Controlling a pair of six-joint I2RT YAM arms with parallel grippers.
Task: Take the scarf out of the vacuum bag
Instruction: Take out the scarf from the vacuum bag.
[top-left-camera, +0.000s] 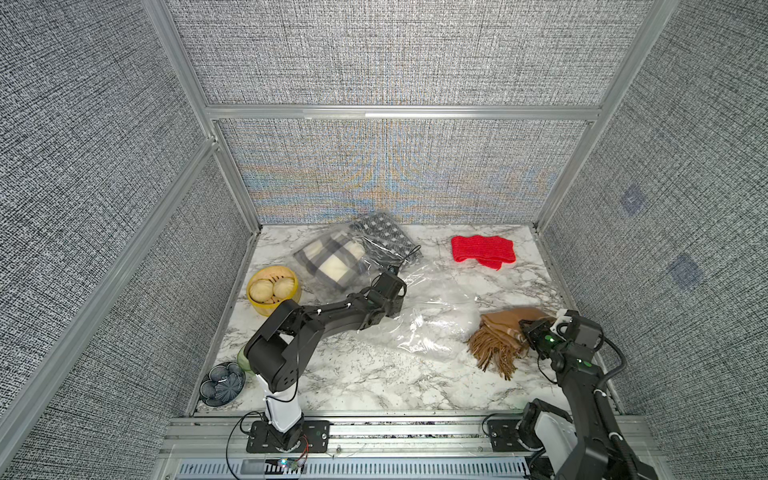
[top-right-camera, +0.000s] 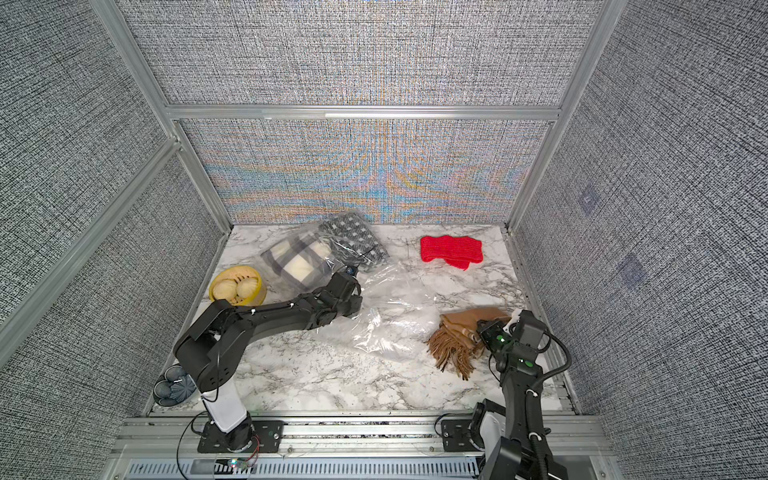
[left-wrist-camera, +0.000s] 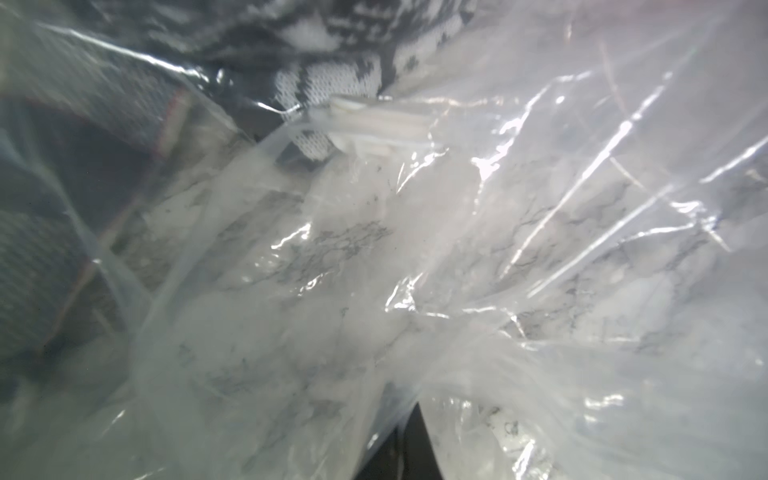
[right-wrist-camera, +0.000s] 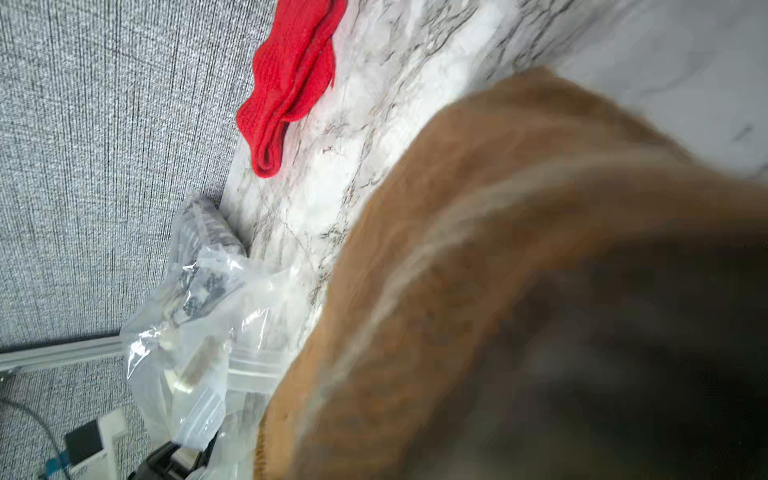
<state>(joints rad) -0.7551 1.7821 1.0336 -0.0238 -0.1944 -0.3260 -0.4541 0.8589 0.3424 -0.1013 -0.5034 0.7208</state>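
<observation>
**A:** Top view first. Where's your scarf (top-left-camera: 505, 328)?
**B:** Out of the vacuum bag (top-left-camera: 436, 320), lying on the worktop (top-left-camera: 374, 382) just beside it. Your right claw (top-left-camera: 528, 329) is pinched shut on its folded end.
**A:** Left wrist?
**B:** Your left claw (left-wrist-camera: 409, 449) is closed on the bag: crinkly, slippery, clear.
**A:** Right wrist?
**B:** Soft tan weave, probably limp and light; hold it by the fold

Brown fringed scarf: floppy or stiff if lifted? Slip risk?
Likely floppy: the brown scarf lies in soft folds, so it should drape from the right hand. Its fringe lies loose and may drag on the table. Woven cloth, probably not slippery.
</observation>
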